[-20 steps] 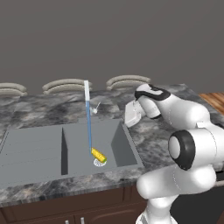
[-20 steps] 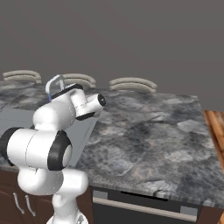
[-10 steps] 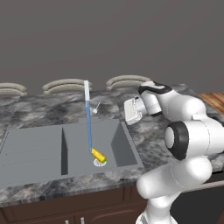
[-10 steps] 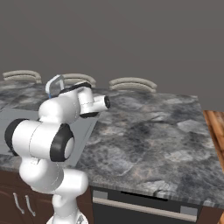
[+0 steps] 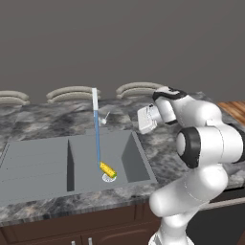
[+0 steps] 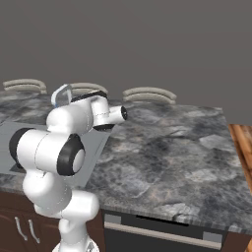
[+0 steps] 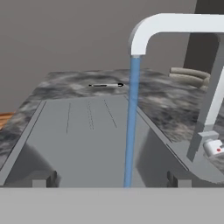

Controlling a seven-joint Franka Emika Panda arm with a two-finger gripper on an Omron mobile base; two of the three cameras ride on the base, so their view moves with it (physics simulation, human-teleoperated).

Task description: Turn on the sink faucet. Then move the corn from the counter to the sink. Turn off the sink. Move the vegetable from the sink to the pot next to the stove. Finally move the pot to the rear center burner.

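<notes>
Water (image 5: 97, 139) runs in a thin blue stream from the sink faucet (image 5: 94, 101) down into the right basin of the sink (image 5: 48, 162). The corn (image 5: 107, 169) lies there on the drain ring, under the stream, same place as one second ago. The arm has moved: the gripper (image 5: 145, 119) is now a little higher and more to the right over the surface (image 5: 167, 148), beside the sink's right rim. Its fingers (image 7: 44, 178) stand wide open and hold nothing.
</notes>
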